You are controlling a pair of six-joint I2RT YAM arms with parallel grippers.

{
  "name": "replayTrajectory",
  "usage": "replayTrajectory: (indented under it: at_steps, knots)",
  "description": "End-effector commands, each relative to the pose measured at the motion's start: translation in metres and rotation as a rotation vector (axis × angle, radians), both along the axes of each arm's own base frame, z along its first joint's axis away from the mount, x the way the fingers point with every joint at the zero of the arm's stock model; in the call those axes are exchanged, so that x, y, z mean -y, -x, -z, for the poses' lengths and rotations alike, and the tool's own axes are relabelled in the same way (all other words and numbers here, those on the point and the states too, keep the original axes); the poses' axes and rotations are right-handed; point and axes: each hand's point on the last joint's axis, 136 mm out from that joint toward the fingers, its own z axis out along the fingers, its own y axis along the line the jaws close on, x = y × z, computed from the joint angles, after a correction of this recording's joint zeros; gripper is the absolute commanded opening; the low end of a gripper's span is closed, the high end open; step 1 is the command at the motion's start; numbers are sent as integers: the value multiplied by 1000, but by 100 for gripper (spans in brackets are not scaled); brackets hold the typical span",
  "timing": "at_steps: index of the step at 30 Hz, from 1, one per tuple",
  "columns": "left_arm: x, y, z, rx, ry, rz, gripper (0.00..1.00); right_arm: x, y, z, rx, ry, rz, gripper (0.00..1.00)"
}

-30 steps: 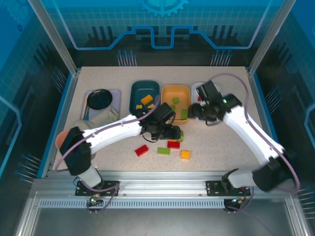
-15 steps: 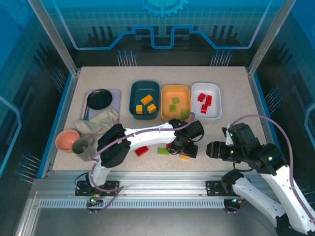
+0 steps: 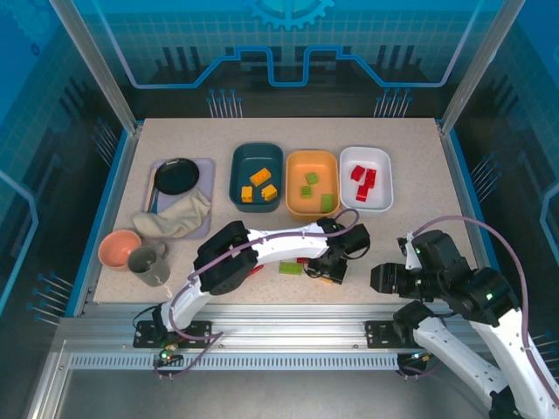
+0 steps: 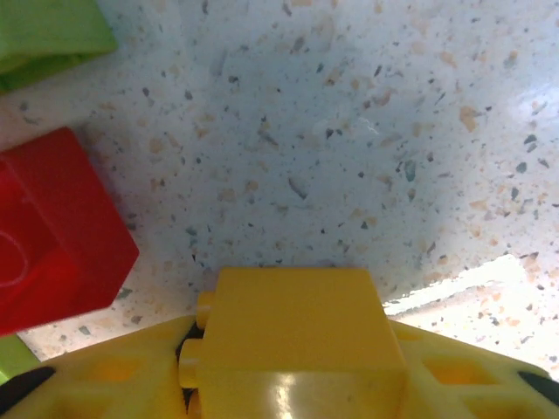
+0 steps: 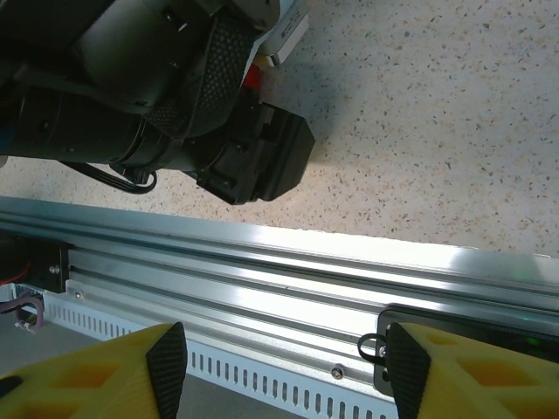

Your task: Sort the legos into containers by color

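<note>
We note speckled beige counter (image 3: 288, 131). Back row, left to right: lavender tray (image 3: 204, 168), dark teal bin (image 3: 258, 157), orange bin (image 3: 301, 164), white bin (image 3: 377, 196), side by side. Beige cloth (image 3: 175, 220) lies partly over tray's near end, partly on counter. Near left edge: terracotta-pink bowl (image 3: 118, 249), grey mug (image 3: 150, 262) just beside it. Front centre, loose: green lego (image 3: 291, 268), red lego (image 3: 306, 260) just beside it. In left wrist view, yellow lego (image 4: 297, 323) appears to rest on counter, near red lego, not touching.
</note>
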Motion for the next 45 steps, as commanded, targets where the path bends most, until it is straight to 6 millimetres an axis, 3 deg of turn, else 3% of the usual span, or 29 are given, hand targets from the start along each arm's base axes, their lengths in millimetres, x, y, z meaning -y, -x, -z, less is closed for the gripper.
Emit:
replayTrajectory:
  at_steps: [1,4,8,14,18,24,32,40,45]
  knots:
    - [6,-6,-8,47,6,29,46,0,10,5,-36,-6,-16,64]
    - [4,-11,-26,101,28,37,42,-2,5,1,-19,-11,-17,63]
    - [-10,-29,-71,186,75,-2,40,-12,-6,-8,10,-30,-45,62]
    - [-72,-80,-126,252,140,-189,40,-40,-41,-18,57,-68,-104,60]
    - [-124,-126,-145,307,155,-309,39,-67,-79,-26,87,-77,-133,60]
    - [-184,-199,-141,351,159,-534,40,-114,-144,-30,114,-120,-133,61]
    - [-229,-285,-105,381,146,-793,39,-167,-221,-47,299,-254,-139,67]
    - [-260,-342,-75,375,124,-946,39,-184,-243,-45,287,-260,-171,67]
    - [-254,-360,-57,333,134,-929,43,-179,-243,-33,247,-250,-160,68]
